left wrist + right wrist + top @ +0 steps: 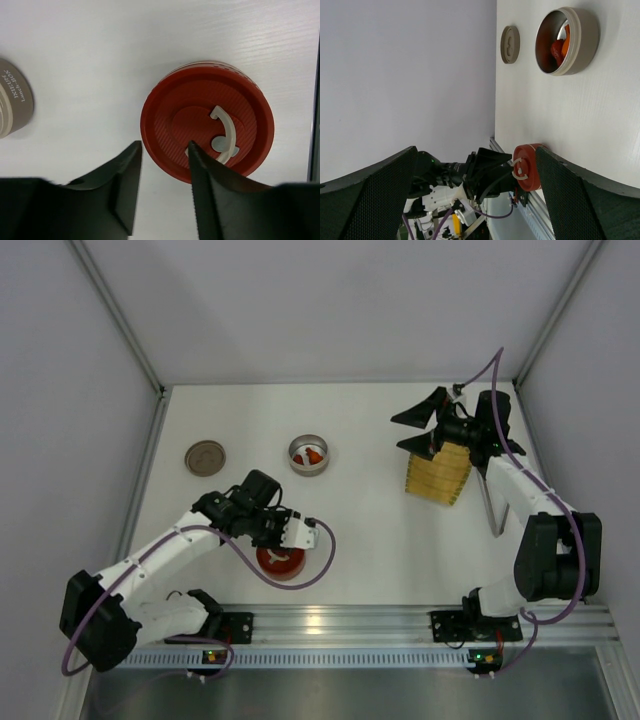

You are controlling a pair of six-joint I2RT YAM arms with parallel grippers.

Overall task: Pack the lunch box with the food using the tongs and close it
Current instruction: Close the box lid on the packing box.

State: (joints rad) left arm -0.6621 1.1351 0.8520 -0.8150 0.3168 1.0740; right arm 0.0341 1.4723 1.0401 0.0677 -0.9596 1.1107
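L fingers (125, 190) part-open astride red lid (170, 115) rim, R fingers (380, 195) wide open — steel container (12, 97) reads "Lunch Box".

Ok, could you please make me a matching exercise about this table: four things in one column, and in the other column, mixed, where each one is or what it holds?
Things:
1. red lid
2. beige lid
3. steel container
4. tongs

Places or states (top view):
A. holds food, red and orange
B. lies right of the yellow tray
C. below the left gripper
D. level with the steel container, on its left

Pairs: 1-C, 2-D, 3-A, 4-B
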